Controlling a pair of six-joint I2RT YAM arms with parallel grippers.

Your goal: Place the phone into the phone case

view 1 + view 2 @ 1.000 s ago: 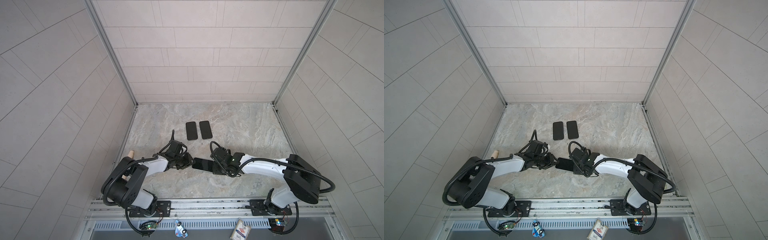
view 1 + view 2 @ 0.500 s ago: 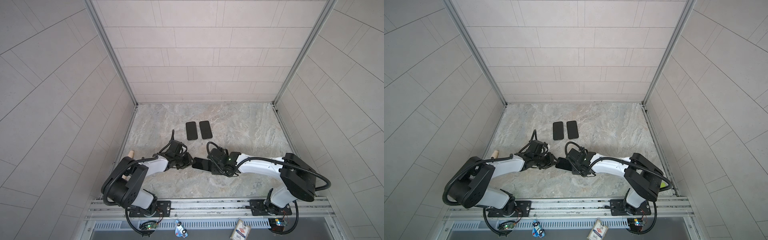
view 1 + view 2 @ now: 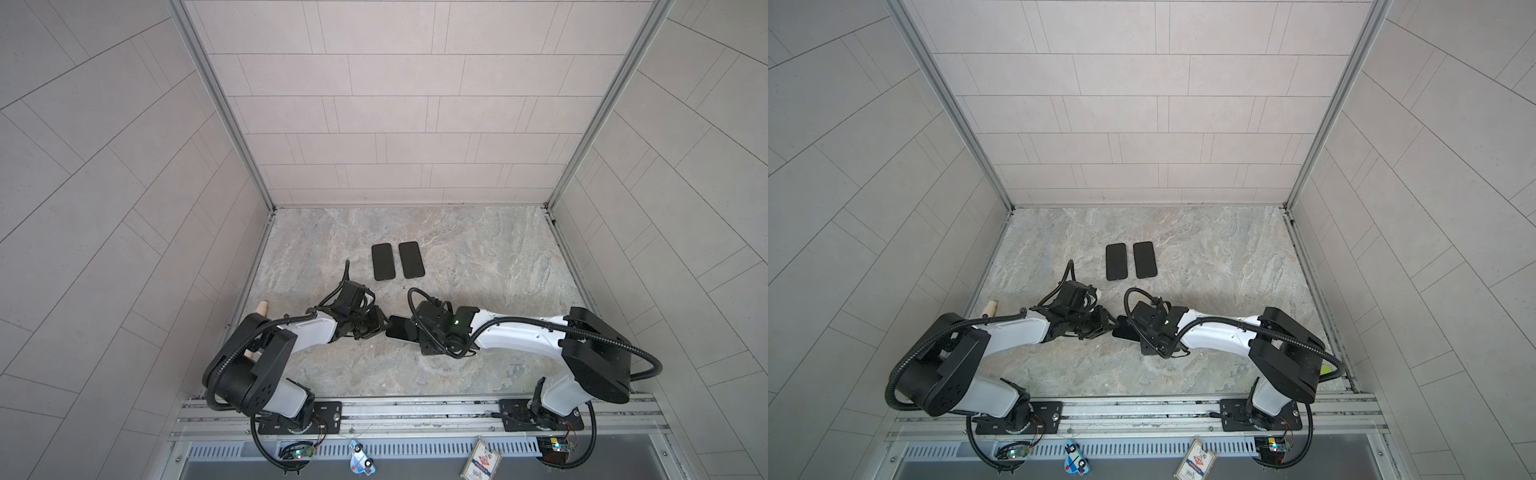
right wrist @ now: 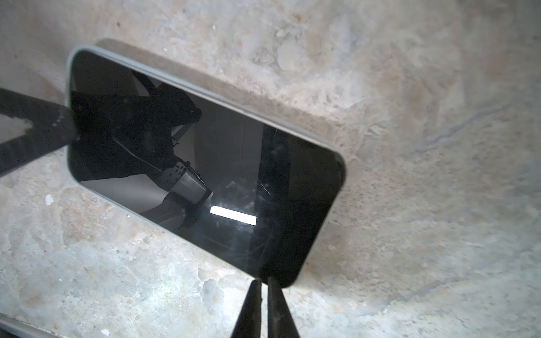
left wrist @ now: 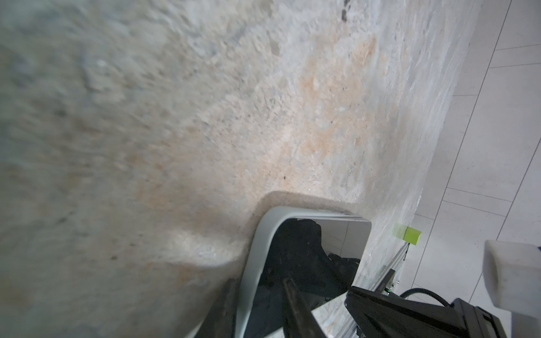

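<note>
Marble desk (image 3: pixel 457 249). Left pincer (image 3: pixel 379 327): partly parted at one short end of phone (image 4: pixel 205 164), grip not discernible. Right pincer (image 4: pixel 263 282): narrow, tips nearly together, at opposite corner. Phone: pale-rimmed, flat between pincers. Two black slabs (image 3: pixel 382 262) (image 3: pixel 411 259): beyond both pincers.

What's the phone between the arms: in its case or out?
In, apparently: a pale grey case rims the phone and its dark glass in both wrist views; whether fully seated, cannot tell.
</note>
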